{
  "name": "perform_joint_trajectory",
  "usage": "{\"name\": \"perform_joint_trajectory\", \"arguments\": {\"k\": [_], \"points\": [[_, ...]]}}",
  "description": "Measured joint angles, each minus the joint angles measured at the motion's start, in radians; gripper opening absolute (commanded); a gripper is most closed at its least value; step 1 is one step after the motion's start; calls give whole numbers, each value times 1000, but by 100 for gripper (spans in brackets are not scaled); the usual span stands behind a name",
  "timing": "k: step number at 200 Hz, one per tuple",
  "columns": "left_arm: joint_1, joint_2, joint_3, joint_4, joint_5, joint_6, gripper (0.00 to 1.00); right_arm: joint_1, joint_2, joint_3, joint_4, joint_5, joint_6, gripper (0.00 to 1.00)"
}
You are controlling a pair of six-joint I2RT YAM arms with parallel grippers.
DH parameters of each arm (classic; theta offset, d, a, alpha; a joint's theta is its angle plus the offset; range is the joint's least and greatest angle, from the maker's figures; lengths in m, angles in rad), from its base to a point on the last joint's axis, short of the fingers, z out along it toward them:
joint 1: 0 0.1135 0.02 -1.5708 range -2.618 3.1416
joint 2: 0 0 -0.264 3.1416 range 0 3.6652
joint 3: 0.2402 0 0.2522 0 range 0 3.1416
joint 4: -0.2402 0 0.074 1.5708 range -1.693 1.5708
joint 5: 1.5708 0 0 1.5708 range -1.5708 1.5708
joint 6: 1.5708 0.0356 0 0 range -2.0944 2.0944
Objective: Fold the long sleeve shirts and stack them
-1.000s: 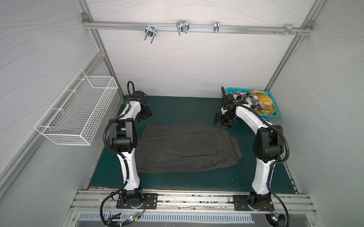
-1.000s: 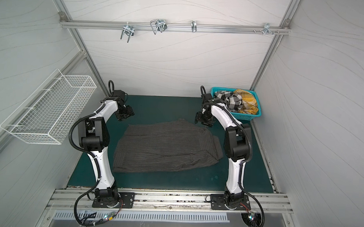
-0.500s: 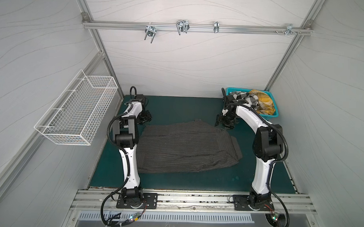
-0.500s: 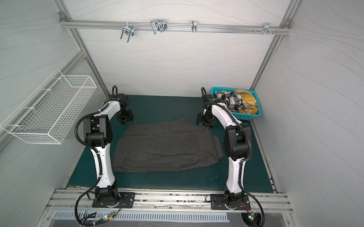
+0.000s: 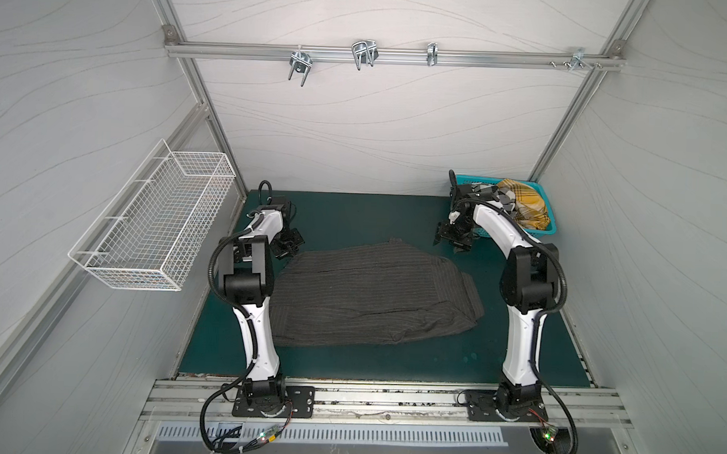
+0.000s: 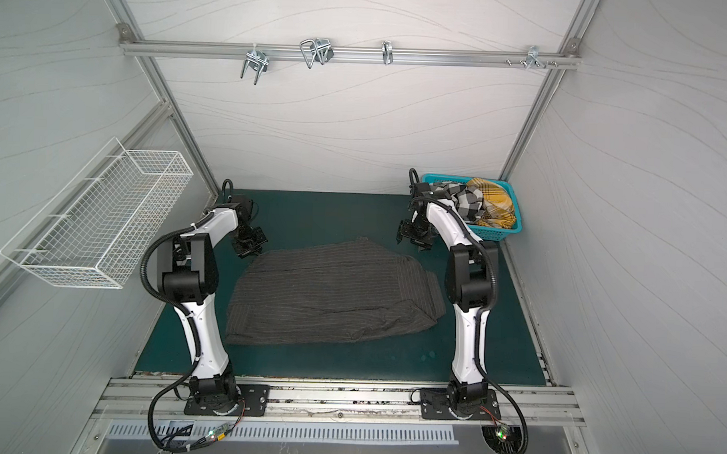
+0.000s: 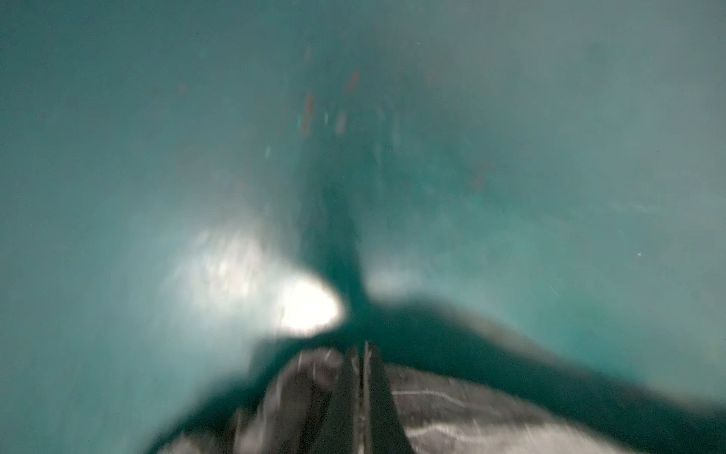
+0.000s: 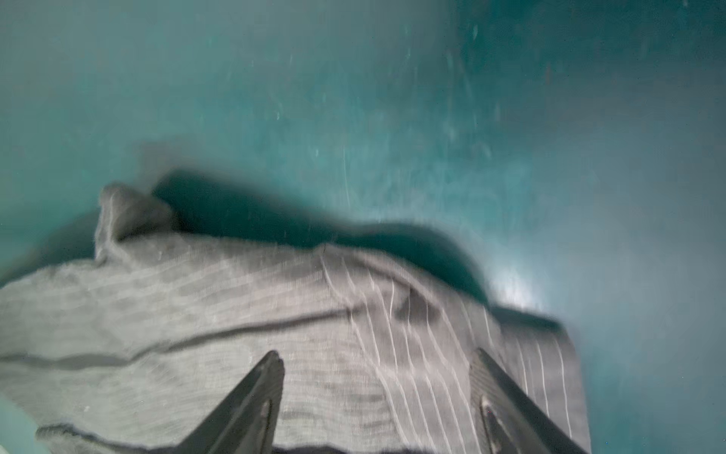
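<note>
One charcoal pinstriped shirt (image 5: 372,295) lay spread across the middle of the bench (image 5: 354,211). The left gripper (image 7: 361,353) had its jaws pressed together at the shirt's far left corner, though any pinch of cloth was unclear. The right gripper (image 8: 377,357) hung near the shirt's far right edge, jaws apart.

Robot lab test cell around me: white panel walls (image 5: 357,119), aluminium frame rail (image 5: 505,60) with hooks (image 5: 363,57), wire basket (image 5: 154,225), teal mat (image 5: 354,211), my arms (image 5: 254,336) bolted to a slotted base (image 5: 389,401).
</note>
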Motion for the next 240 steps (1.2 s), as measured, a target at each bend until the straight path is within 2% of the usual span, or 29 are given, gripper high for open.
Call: {"name": "perform_joint_trajectory", "arguments": {"k": [47, 79, 97, 111, 137, 156, 207, 219, 240], "points": [[-10, -296, -139, 24, 10, -55, 0, 0, 133, 61, -13, 43, -63, 71], [-19, -379, -250, 38, 29, -81, 0, 16, 147, 66, -23, 89, -101, 66], [-20, -383, -311, 42, 43, -92, 0, 31, 154, 75, -31, 119, -113, 56], [-20, -383, -345, 41, 48, -95, 0, 38, 167, 87, -34, 131, -122, 40], [-20, -392, -370, 43, 52, -98, 0, 46, 194, 97, -35, 139, -134, 19], [-20, -404, -372, 47, 54, -100, 0, 45, 205, 97, -38, 138, -137, 0], [-19, -411, -372, 53, 45, -112, 0, 47, 172, 79, -28, 124, -127, 0], [-16, -415, -373, 53, 42, -119, 0, 53, 113, 27, -6, 123, -120, 0], [-9, -446, -386, 55, 39, -136, 0, 84, -77, -128, 32, 125, -98, 0]]}}
